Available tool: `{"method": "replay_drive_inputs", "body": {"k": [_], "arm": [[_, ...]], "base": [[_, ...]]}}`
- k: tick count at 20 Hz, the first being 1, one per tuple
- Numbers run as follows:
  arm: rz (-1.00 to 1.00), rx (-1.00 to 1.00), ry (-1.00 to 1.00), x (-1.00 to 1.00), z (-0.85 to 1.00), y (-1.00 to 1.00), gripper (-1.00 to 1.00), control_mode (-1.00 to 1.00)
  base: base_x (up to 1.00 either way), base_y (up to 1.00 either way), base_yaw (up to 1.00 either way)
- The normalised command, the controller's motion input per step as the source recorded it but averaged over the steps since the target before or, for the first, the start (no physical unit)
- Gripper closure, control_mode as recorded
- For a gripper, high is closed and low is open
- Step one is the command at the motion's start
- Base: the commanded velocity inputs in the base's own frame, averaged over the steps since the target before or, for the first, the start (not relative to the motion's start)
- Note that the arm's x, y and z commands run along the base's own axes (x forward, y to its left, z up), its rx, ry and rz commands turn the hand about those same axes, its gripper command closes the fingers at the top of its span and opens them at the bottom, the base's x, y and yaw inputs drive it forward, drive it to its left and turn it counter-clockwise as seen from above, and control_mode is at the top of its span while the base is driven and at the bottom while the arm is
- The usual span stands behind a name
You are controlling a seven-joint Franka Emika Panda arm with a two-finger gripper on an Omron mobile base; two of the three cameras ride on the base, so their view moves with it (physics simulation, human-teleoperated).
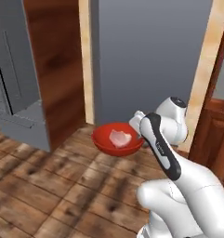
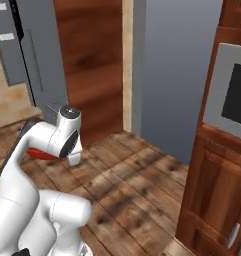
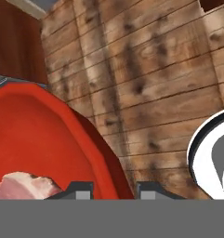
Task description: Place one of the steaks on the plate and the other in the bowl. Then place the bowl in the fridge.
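Observation:
The red bowl [image 1: 108,142] hangs in the air above the wooden floor, with a pale pink steak [image 1: 120,138] lying in it. My gripper [image 3: 115,191] is shut on the bowl's right rim, one fingertip [image 3: 84,190] inside and the other outside. In the hand view the bowl [image 3: 43,135] takes up the left side and the steak [image 3: 25,186] shows at the bottom. From the right base camera just a red sliver of the bowl [image 2: 42,153] peeks out behind my arm. The grey fridge [image 1: 16,79] stands to the left, its white bins [image 2: 7,36] visible. The plate is out of view.
A tall flat grey panel [image 1: 150,56] rises straight ahead, with a brown wooden cabinet side [image 1: 57,65] between it and the fridge. On the right stands a wooden cabinet with a built-in oven [image 2: 232,95]. Wooden floor [image 2: 137,180] lies below the bowl.

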Motion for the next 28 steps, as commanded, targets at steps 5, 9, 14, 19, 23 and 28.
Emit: {"method": "replay_drive_inputs", "body": {"k": [5, 9, 14, 19, 23, 28], "arm": [[0.00, 0.00, 0.00, 0.00, 0.00, 0.00, 1.00, 1.00], [0.00, 0.00, 0.00, 0.00, 0.00, 0.00, 1.00, 1.00], [0.00, 0.00, 0.00, 0.00, 0.00, 0.00, 1.00, 1.00], [0.00, 0.00, 0.00, 0.00, 0.00, 0.00, 1.00, 1.00], [0.00, 0.00, 0.00, 0.00, 0.00, 0.00, 1.00, 1.00], [0.00, 0.00, 0.00, 0.00, 0.00, 0.00, 1.00, 1.00]], "base": [[0.93, 0.32, 0.62], [1.00, 0.38, 0.58], [1.00, 0.44, 0.55], [1.00, 0.63, 0.31], [1.00, 0.53, 0.17], [1.00, 0.52, 0.01]]}}
